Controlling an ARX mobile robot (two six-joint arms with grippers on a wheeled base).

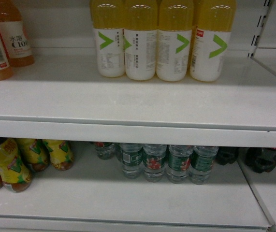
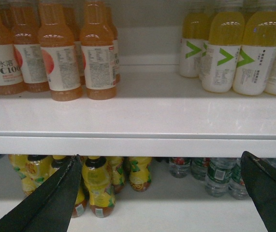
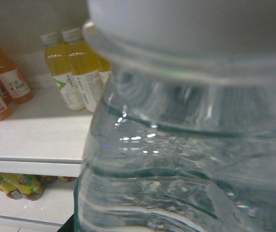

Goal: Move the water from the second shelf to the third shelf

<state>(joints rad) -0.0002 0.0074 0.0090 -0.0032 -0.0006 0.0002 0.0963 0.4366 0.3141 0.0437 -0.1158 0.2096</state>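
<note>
Head view: you are facing two white shelves. Yellow bottles are standing on the upper one; water bottles are sitting at the back of the lower one, dark bottles to their right. No gripper showing here.

Left wrist view: the left gripper is hanging spread wide, holding nothing, below the shelf edge.

Right wrist view: the water is filling the frame, pressed close to the lens. The right gripper itself is hidden; you cannot tell its grip.
</note>
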